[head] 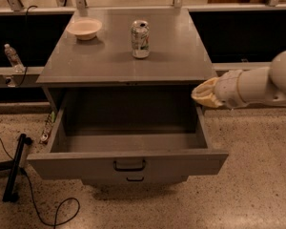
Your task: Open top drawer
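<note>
- Grey metal top drawer (76,164) stands pulled out toward the near side of the cabinet (109,63). Its deep box lies open to view, and its inside floor shows bare.
- A small black handle (129,165) sits at the middle of the flat front panel.
- Below that panel only a strip of a lower drawer (155,179) shows, with a smaller handle; the rest is hidden behind the top drawer's front.
- The gripper (203,93), a pale tan tip on a white arm (255,84), hangs at the right, just beside the drawer's far right corner and clear of the handle. It is clenched, but whether it touches the drawer wall cannot be told.
- The arm is cut off by the right edge.
- On the cabinet top a pale bowl (84,28) sits far left and a can (140,39) stands upright near the middle — the two well apart.
- At the left, a clear bottle (12,57) stands on a low ledge.
- On the speckled floor at the near left lie a black bar (15,168) and a cable (47,213) — both run out of view.
</note>
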`<control>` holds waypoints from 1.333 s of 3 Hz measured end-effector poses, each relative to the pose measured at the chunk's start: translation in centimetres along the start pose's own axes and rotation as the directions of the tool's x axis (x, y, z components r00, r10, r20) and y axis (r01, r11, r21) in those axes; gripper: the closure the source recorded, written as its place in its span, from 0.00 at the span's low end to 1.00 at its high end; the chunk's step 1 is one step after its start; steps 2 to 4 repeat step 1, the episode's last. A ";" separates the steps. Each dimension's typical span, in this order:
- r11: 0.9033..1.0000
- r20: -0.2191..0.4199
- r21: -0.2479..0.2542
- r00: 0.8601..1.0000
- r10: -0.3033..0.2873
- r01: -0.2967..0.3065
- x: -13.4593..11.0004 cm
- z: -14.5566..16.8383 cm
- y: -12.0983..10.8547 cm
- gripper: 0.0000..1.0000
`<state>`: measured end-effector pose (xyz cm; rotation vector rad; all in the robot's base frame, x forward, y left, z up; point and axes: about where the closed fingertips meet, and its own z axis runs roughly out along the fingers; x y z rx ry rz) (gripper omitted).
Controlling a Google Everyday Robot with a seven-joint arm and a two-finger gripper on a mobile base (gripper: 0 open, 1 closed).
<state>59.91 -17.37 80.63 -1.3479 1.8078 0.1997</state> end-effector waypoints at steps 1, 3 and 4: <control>1.000 0.017 0.025 1.000 0.018 -0.019 0.1 -1.1 -0.4 0.77; 1.000 0.017 0.025 1.000 0.018 -0.019 0.1 -1.1 -0.4 0.77; 1.000 0.017 0.025 1.000 0.018 -0.019 0.1 -1.1 -0.4 0.77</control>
